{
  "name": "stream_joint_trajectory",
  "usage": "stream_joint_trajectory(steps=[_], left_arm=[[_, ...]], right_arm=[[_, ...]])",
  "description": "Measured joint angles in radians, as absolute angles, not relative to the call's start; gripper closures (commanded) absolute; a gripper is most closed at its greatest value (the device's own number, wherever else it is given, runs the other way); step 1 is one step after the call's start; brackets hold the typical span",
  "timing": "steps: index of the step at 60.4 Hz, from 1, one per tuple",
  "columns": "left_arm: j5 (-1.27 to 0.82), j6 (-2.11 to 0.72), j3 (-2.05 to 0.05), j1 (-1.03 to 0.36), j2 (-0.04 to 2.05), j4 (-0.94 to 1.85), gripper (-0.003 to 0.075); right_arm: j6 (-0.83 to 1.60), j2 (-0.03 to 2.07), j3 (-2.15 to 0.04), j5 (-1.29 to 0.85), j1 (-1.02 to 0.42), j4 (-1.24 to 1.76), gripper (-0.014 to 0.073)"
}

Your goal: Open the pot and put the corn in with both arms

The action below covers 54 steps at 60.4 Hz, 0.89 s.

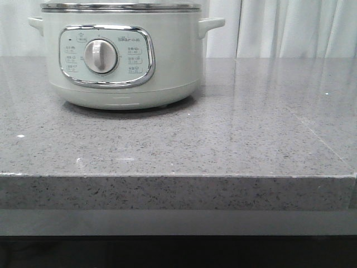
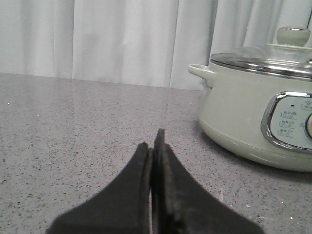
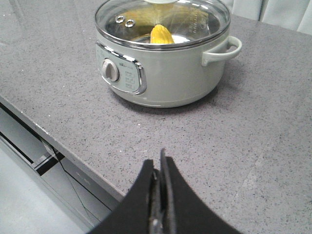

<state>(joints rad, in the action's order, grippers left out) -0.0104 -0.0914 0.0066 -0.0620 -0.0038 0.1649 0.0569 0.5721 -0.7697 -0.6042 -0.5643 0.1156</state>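
Jaws of left gripper (image 2: 155, 146) and right gripper (image 3: 160, 168) both clenched, grasping nothing, each poised above bare counter (image 1: 234, 139) well apart from pot (image 1: 120, 58). Pot standing on counter toward robot's left, dial (image 1: 101, 56) and control panel facing front. Glass lid (image 3: 163, 19) seated on chrome rim, knob (image 2: 293, 35) on top. Corn (image 3: 161, 35) inside pot, seen through lid in right wrist view. Pale curtain (image 2: 122, 39) behind counter.
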Motion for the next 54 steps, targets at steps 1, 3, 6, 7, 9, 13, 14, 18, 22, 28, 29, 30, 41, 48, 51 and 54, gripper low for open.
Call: stream_joint_trajectory(steps=[1, 3, 6, 7, 9, 13, 14, 18, 22, 28, 29, 30, 41, 48, 51, 54], left_arm=[[-0.010, -0.091, 0.007, -0.062, -0.004, 0.165, 0.0741], [-0.010, -0.091, 0.007, -0.062, -0.004, 0.165, 0.0741], [-0.010, -0.091, 0.007, -0.062, -0.004, 0.165, 0.0741], [-0.010, -0.091, 0.007, -0.062, -0.004, 0.165, 0.0741], [-0.010, -0.091, 0.007, -0.062, -0.004, 0.165, 0.0741], [-0.010, -0.091, 0.007, -0.062, -0.004, 0.165, 0.0741], [-0.010, -0.091, 0.007, -0.062, -0.004, 0.165, 0.0741], [-0.010, -0.091, 0.007, -0.062, -0.004, 0.165, 0.0741], [-0.010, -0.091, 0.007, -0.062, -0.004, 0.165, 0.0741], [-0.010, -0.091, 0.007, -0.062, -0.004, 0.165, 0.0741], [-0.010, -0.091, 0.007, -0.062, -0.004, 0.165, 0.0741], [-0.010, -0.091, 0.007, -0.062, -0.004, 0.165, 0.0741], [-0.010, -0.091, 0.007, -0.062, -0.004, 0.165, 0.0741], [-0.009, -0.091, 0.007, -0.062, -0.004, 0.165, 0.0741], [-0.009, -0.091, 0.007, -0.062, -0.004, 0.165, 0.0741], [-0.009, -0.091, 0.007, -0.062, -0.004, 0.165, 0.0741]], right_arm=[[0.057, 0.572, -0.770, -0.604, -0.564, 0.116, 0.0662], [0.057, 0.572, -0.770, -0.604, -0.564, 0.116, 0.0662], [0.057, 0.572, -0.770, -0.604, -0.564, 0.116, 0.0662], [0.057, 0.572, -0.770, -0.604, -0.564, 0.116, 0.0662], [0.057, 0.572, -0.770, -0.604, -0.564, 0.116, 0.0662], [0.057, 0.572, -0.770, -0.604, -0.564, 0.116, 0.0662], [0.057, 0.572, -0.770, -0.604, -0.564, 0.116, 0.0662], [0.057, 0.572, -0.770, -0.604, -0.564, 0.116, 0.0662], [0.057, 0.572, -0.770, -0.604, -0.564, 0.116, 0.0662], [0.057, 0.572, -0.770, -0.604, -0.564, 0.116, 0.0662], [0.057, 0.572, -0.770, -0.604, -0.564, 0.116, 0.0662], [0.057, 0.572, -0.770, -0.604, -0.564, 0.116, 0.0662], [0.057, 0.528, -0.707, -0.589, -0.517, 0.116, 0.0662], [0.057, 0.447, -0.616, -0.527, -0.427, 0.116, 0.0662], [0.057, 0.401, -0.565, -0.483, -0.382, 0.116, 0.0662], [0.057, 0.345, -0.501, -0.427, -0.328, 0.116, 0.0662]])
